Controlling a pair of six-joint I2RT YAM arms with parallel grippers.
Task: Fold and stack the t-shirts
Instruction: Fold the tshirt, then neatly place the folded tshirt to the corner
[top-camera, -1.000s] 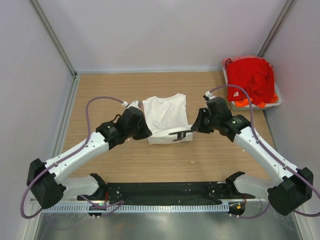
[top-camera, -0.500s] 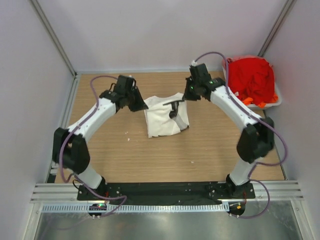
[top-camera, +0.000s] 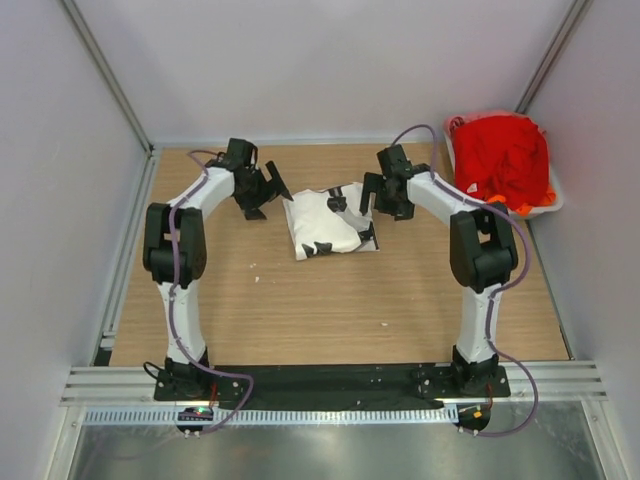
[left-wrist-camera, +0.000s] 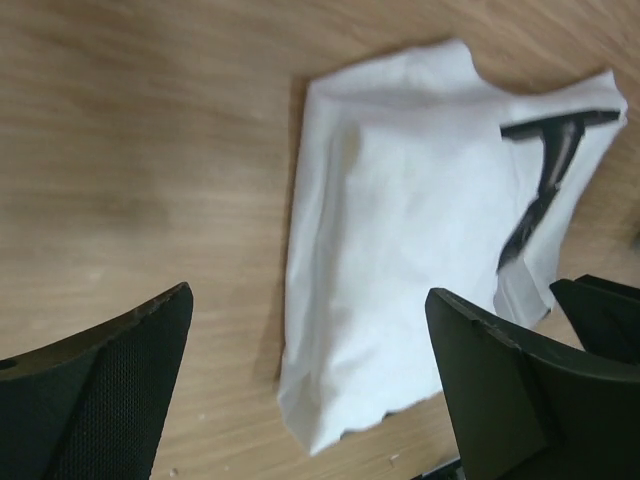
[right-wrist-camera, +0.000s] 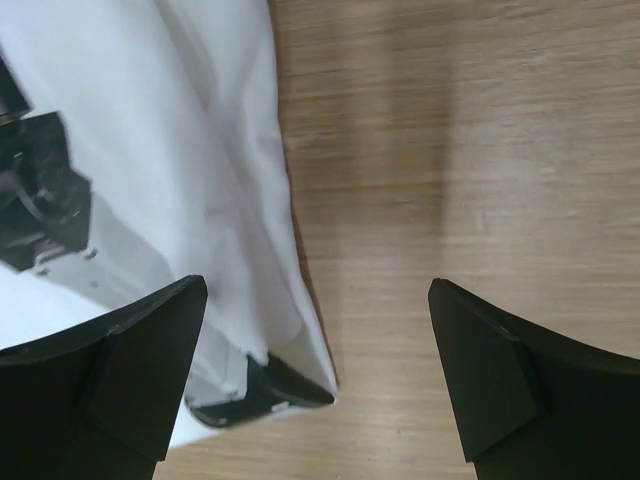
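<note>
White t-shirt (top-camera: 325, 222) lies folded, mid-far worktop (top-camera: 300, 320), edges rumpled, near-right flap loose. Red/orange t-shirts (top-camera: 503, 155) heaped in tub (top-camera: 553, 203), far right. Left claw (top-camera: 265, 198) & right claw (top-camera: 384, 203) flank the white one, both w/ fingers apart, empty. Risk: a finger snagging the loose hem drags fold open; lumpy base = stack likely leans.

Bright, even overhead light; faint soft shadows on the table (top-camera: 330, 300). Wrist views slightly soft, the near fingers (left-wrist-camera: 100, 390) dark and out of focus.
</note>
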